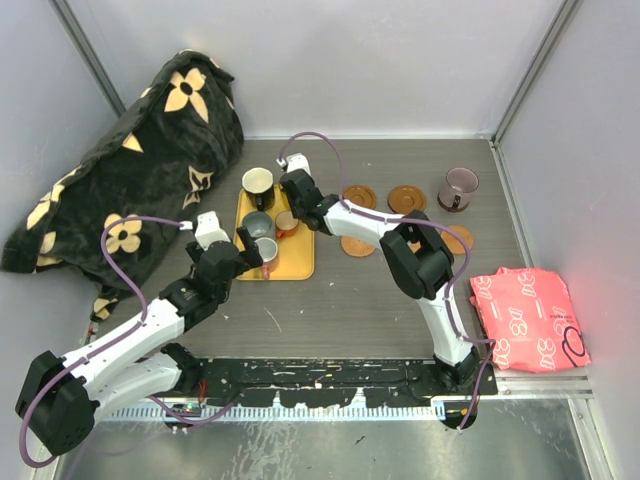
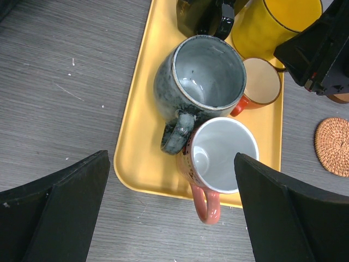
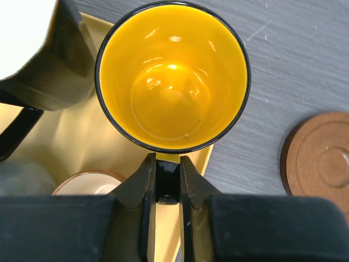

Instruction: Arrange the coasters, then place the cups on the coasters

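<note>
The right gripper (image 3: 167, 169) is clenched on the handle of the yellow cup (image 3: 172, 76), which is upright at the far right corner of the yellow tray (image 2: 143, 158), just beside the black cup (image 1: 257, 182). The left gripper (image 2: 172, 185) is released, its jaws wide apart above the near end of the tray, where the grey cup (image 2: 204, 73) and a pink-handled cup (image 2: 223, 155) stand touching. Several coasters (image 1: 407, 198) lie on the tabletop (image 1: 350, 300) to the right of the tray, with the purple-grey cup (image 1: 458, 188) near them.

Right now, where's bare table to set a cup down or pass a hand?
Bare table in front, bordered by the yellow tray, the arm bases and the red packet. Crowded: the tray, mugs packed tight, right gripper clamped on the yellow mug. Coasters dot the far right.
</note>
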Tool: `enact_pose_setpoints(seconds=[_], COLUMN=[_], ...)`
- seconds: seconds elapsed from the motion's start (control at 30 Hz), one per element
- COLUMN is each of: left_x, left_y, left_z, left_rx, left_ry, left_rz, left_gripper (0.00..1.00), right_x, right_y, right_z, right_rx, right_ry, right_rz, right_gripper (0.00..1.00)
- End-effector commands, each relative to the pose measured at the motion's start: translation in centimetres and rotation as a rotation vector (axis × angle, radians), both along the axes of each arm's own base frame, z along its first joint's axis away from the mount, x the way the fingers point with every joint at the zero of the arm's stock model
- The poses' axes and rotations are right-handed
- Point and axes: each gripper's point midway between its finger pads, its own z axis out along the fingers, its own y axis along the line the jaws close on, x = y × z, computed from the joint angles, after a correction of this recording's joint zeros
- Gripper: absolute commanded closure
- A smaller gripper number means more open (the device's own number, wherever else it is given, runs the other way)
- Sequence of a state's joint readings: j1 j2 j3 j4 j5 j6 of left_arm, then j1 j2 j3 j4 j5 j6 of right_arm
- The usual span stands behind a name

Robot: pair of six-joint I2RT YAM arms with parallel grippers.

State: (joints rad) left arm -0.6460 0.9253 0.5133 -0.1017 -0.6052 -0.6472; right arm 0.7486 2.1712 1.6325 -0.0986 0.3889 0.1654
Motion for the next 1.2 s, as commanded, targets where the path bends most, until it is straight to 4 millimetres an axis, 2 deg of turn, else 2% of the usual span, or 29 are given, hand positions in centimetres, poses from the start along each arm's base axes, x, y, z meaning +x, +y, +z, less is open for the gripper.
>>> enact_pose_setpoints(seconds=[0.0,0.07,0.2,0.47,0.67,0.83,1.03,1.17], left_x=[0.9,0.9,0.9,0.9,0.8,0.8,0.8,0.8], left_y=[-0.3,-0.3,-0.3,-0.4,-0.3,-0.3,-0.3,-0.3], left_z=[1.6,1.6,1.6,1.5,1.5,1.5,1.5,1.5], left_rx=[-0.044,-0.045,-0.044,-0.047,-0.046,-0.046,-0.043,-0.046], left_ry=[-0.055,-0.057,-0.056,-0.052,-0.054,-0.054,-0.053,-0.055], left_rz=[0.015,0.016,0.017,0.012,0.015,0.015,0.017,0.015], left_gripper=[0.02,0.02,0.02,0.02,0.02,0.02,0.02,0.02], right_x=[1.4,1.4,1.2,0.9,0.2,-0.7,-1.9,-3.1], right_y=[0.5,0.4,0.2,-0.2,-0.9,-2.1,-4.2,-6.4], right_z=[3.0,3.1,3.8,7.7,11.6,14.4,16.1,16.4], right_rx=[0.046,0.044,0.056,0.105,0.150,0.170,0.152,0.122], right_ry=[-0.069,-0.071,-0.081,-0.139,-0.191,-0.235,-0.263,-0.287], right_rz=[-0.017,-0.020,-0.024,-0.021,-0.027,-0.039,-0.064,-0.094], right_gripper=[0.96,1.00,0.99,0.99,0.99,0.99,0.99,0.99])
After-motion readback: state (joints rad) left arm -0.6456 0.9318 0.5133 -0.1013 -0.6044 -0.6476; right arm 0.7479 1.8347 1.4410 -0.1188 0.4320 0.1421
